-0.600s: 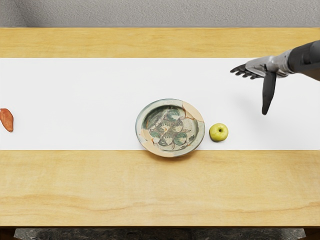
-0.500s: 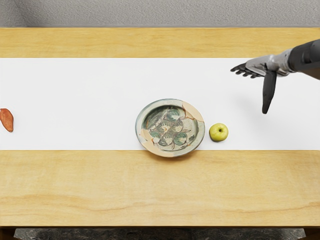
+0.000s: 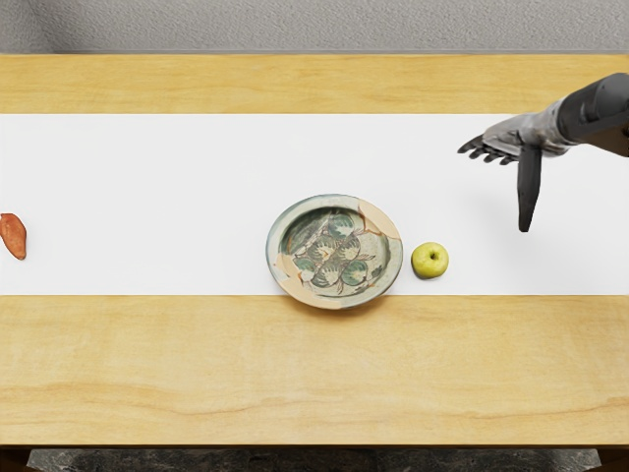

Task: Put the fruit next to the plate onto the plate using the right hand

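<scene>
Apple (image 3: 429, 260): a small yellow-green fruit is seen lying on the white runner (image 3: 177, 167), close to the runner's front edge and just beside the plate's right rim, apart from it by a narrow gap; it is not yet on the plate.
Plate (image 3: 274, 254): a round patterned dish is set at mid-table on the same front part of the runner, with nothing lying in it.
Reddish object (image 3: 12, 236): it is cut by the picture's left edge, well apart from the plate; what it is cannot be told.
Right hand (image 3: 511, 143): it is held above the runner's far right part, fingers spread apart and thumb hanging toward the front, with nothing grasped.
Direction from hand to apple: the apple is found toward the table's front and toward the plate side, well apart from the hand.
Apple's axis: the fruit is nearly round, so no approach angle is judged to be favoured.
Nearer hand: the right, since the left arm is not shown.
Move called for: a reach forward, inward and down is judged to be needed before any grasp.
</scene>
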